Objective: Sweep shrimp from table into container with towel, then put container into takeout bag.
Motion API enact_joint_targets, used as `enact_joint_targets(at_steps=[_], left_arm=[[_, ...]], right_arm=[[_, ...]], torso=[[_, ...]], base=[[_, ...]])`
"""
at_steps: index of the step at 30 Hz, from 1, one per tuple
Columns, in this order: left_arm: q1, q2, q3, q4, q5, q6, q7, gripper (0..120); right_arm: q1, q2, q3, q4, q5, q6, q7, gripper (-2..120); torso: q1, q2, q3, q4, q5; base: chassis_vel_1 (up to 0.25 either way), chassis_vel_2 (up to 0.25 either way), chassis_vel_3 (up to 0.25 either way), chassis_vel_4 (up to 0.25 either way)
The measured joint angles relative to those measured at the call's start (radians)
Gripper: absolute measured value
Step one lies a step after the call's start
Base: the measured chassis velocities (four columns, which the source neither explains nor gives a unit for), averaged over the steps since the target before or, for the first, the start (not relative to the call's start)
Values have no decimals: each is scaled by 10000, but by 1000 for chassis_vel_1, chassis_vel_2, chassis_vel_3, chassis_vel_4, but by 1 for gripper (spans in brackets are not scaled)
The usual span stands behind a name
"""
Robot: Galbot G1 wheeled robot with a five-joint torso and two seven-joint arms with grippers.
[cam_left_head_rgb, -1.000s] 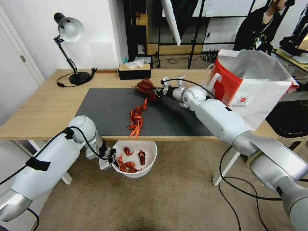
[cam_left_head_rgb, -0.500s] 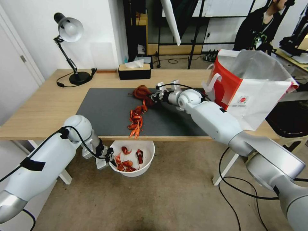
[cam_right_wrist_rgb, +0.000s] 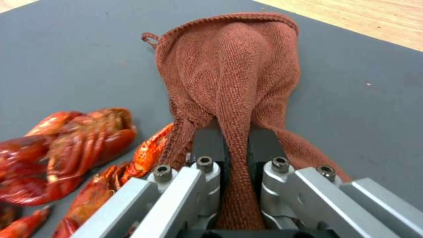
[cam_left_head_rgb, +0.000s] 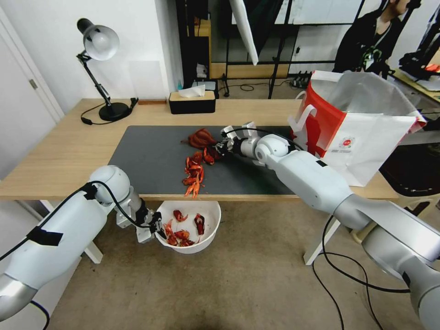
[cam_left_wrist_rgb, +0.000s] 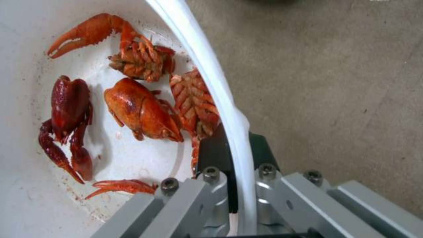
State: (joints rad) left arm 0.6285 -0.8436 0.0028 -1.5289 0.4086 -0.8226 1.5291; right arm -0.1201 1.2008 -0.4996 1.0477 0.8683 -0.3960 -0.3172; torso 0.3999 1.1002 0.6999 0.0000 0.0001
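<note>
Stretching left to right across the head view: the light-wood surface (cam_left_head_rgb: 59, 156) with its dark grey mat (cam_left_head_rgb: 151, 158), takeout bag (cam_left_head_rgb: 362, 133) upright at the right end, well apart from the work. Held below the near edge, over the floor: the white container (cam_left_head_rgb: 208, 231), a few shell pieces already inside, its rim pinched from the left side by the left gripper (cam_left_head_rgb: 155, 228), jaws together on the plastic wall. Lying on the mat as a narrow strip: the shrimp (cam_left_head_rgb: 195, 172), long axis running far to near, near end at the surface's edge almost directly above the container. At the strip's far end: the towel (cam_left_head_rgb: 201, 137), bunched, clamped between the closed jaws of the right gripper (cam_left_head_rgb: 221, 147), cloth resting just beyond and touching the farthest shells. Judged from this layout: line from towel through shrimp to container roughly straight, so a pull toward the near edge looks apt to carry the strip over; right arm nearer the shells, left arm only bracing the catch.
</note>
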Motion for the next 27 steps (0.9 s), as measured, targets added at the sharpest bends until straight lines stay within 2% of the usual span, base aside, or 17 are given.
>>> enact_joint_targets(at_steps=[27], left_arm=[[-150,-143,2,177,51,0,-2,0]], right_arm=[[-347,-801,-546,1975,364,-192,24,4]], torso=[[0,-2,2,0,0]], base=[[0,0,0,0]])
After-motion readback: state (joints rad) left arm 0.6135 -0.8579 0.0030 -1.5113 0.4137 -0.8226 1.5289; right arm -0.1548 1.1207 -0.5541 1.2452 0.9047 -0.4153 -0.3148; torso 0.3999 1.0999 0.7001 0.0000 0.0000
